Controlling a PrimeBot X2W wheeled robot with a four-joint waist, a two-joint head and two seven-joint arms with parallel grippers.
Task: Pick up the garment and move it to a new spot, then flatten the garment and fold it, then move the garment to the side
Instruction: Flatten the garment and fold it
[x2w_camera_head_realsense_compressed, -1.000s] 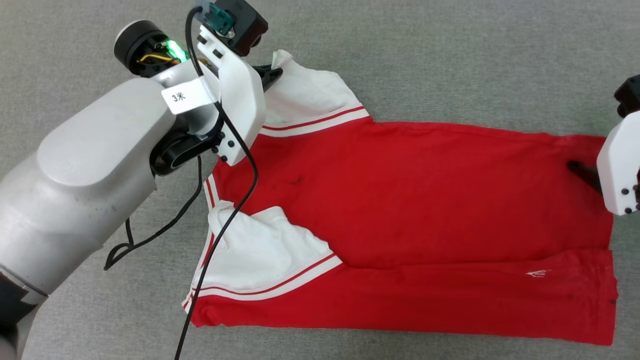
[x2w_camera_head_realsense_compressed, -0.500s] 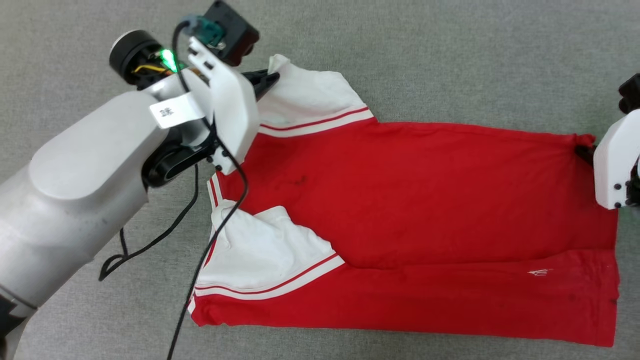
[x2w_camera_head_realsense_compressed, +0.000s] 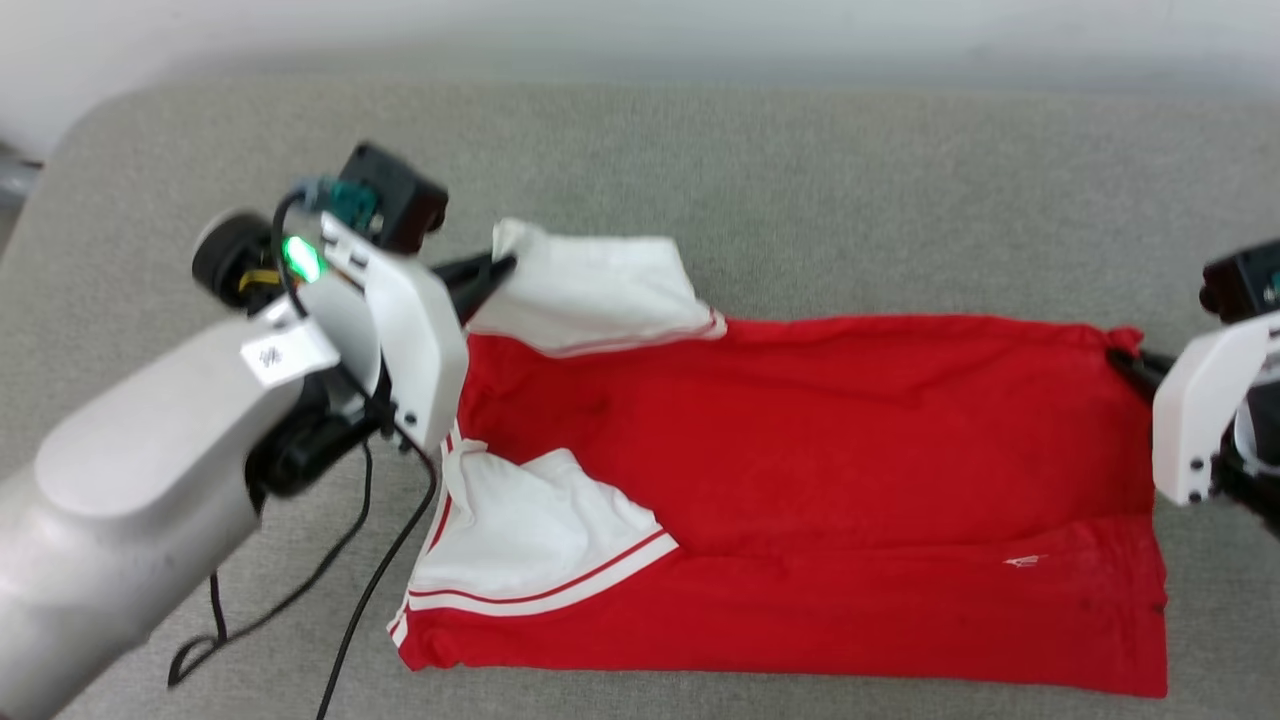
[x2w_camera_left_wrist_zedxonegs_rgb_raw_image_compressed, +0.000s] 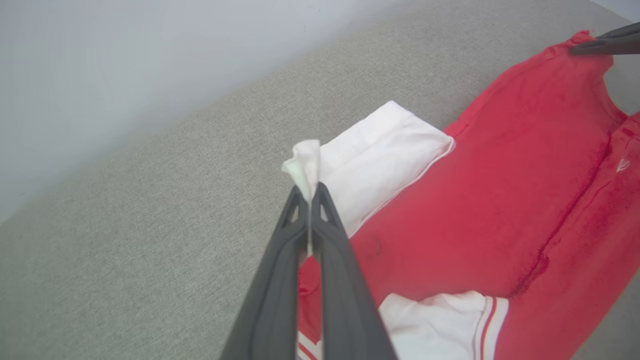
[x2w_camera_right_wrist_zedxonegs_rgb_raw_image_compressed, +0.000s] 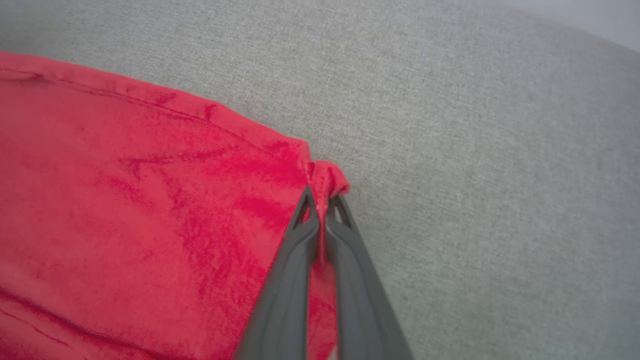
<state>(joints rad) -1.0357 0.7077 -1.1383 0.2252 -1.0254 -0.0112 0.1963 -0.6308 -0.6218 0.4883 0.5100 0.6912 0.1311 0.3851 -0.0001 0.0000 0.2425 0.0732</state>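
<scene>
The garment (x2w_camera_head_realsense_compressed: 840, 460), a red shirt with white sleeves and striped trim, lies spread on the grey surface with its plain side up and its near long edge folded over. My left gripper (x2w_camera_head_realsense_compressed: 497, 268) is shut on the tip of the far white sleeve (x2w_camera_left_wrist_zedxonegs_rgb_raw_image_compressed: 370, 160), lifting it slightly; its jaws pinch white cloth (x2w_camera_left_wrist_zedxonegs_rgb_raw_image_compressed: 306, 167). My right gripper (x2w_camera_head_realsense_compressed: 1122, 362) is shut on the far hem corner (x2w_camera_right_wrist_zedxonegs_rgb_raw_image_compressed: 325, 175) at the garment's right end, where the red cloth bunches between the fingertips. The right gripper's fingers (x2w_camera_left_wrist_zedxonegs_rgb_raw_image_compressed: 602, 44) also show in the left wrist view.
The grey padded surface (x2w_camera_head_realsense_compressed: 820, 200) has a rounded far-left corner and ends at a pale wall (x2w_camera_head_realsense_compressed: 640, 30) behind. A black cable (x2w_camera_head_realsense_compressed: 370, 600) hangs from my left arm over the bare surface just left of the garment. Bare surface lies beyond and to the right of the garment.
The right gripper closed on the hem corner. The far sleeve and far edge rose a little. The head camera tilted up, bringing the surface's far edge and the wall into view.
</scene>
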